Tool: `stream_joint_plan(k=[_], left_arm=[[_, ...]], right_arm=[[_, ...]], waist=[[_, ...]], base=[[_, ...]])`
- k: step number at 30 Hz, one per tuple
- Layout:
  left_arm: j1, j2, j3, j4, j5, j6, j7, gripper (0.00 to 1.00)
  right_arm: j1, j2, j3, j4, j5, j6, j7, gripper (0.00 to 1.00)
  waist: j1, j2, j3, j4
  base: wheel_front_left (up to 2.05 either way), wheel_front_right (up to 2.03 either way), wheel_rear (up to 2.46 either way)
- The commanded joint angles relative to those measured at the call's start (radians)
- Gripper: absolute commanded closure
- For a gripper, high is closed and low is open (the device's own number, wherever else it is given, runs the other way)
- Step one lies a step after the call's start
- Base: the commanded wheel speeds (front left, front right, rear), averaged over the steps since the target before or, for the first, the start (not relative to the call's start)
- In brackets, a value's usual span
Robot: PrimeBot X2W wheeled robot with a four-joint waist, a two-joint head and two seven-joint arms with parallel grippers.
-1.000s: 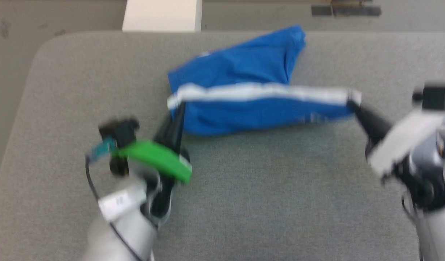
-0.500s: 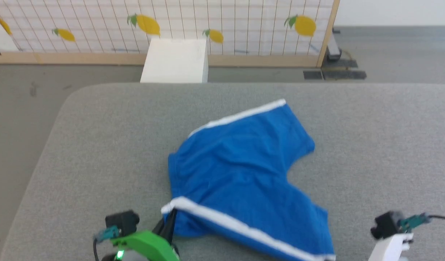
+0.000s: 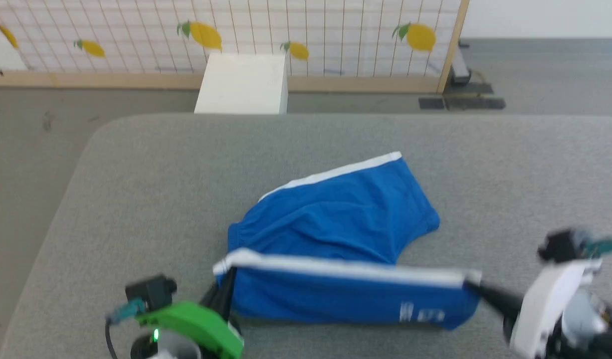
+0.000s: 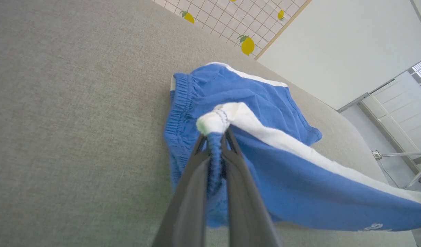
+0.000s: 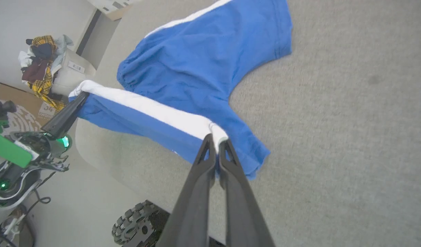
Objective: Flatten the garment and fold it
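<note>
Nearest, the left tool (image 3: 227, 279) is seen closed on the waistband end of the garment (image 3: 335, 224). The right tool (image 3: 473, 285) is pinched shut on the hem end of the same white stripe (image 3: 345, 269), which is held taut between them, just above the grey surface (image 3: 151, 169). Farther off, the other leg (image 3: 365, 199) is laid on the surface, somewhat wrinkled. Flattening is judged partly done; folding is not yet begun.

Open grey table (image 3: 136, 174) left, right and behind the blue shorts (image 3: 335, 219): wide lanes. Near side blocked: striped edge hangs taut, lifted, between left gripper (image 3: 229, 274) and right gripper (image 3: 471, 284), both pinching it. White box (image 3: 243, 85) stands beyond the far edge.
</note>
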Motion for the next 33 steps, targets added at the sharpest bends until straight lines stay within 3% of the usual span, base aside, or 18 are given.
stream_joint_plan(k=[1,7,8,15,23,33], left_arm=[[-0.057,-0.012,0.016,-0.001,-0.001,0.005,-0.01,1.0],[-0.194,-0.042,0.051,0.018,0.019,0.042,-0.039,1.0],[-0.252,-0.055,0.058,0.025,0.024,0.048,-0.046,1.0],[-0.346,-0.076,0.046,0.042,0.037,0.053,-0.035,1.0],[-0.42,-0.095,0.029,0.046,0.049,0.049,-0.026,1.0],[-0.455,-0.091,0.013,0.061,0.08,0.072,-0.024,1.0]], right_arm=[[-0.072,-0.002,-0.011,0.028,-0.04,-0.001,-0.043,1.0],[-0.326,-0.001,0.025,0.168,-0.186,-0.001,-0.18,1.0],[-0.46,0.013,0.035,0.276,-0.26,-0.001,-0.247,1.0],[-0.715,0.019,0.094,0.505,-0.354,-0.001,-0.338,1.0],[-0.914,0.004,0.119,0.702,-0.429,-0.001,-0.406,1.0],[-1.012,0.011,0.16,0.901,-0.473,-0.001,-0.465,1.0]], waist=[[0.0001,0.0,0.054,0.006],[0.0001,0.0,0.168,0.003],[0.0001,0.0,0.224,0.006],[0.0001,0.0,0.338,0.028],[0.0001,0.0,0.431,0.063],[0.0001,0.0,0.481,0.088]], base=[[0.0,0.0,0.0],[0.0,0.0,0.0],[0.0,0.0,0.0],[0.0,0.0,0.0],[0.0,0.0,0.0],[0.0,0.0,0.0]])
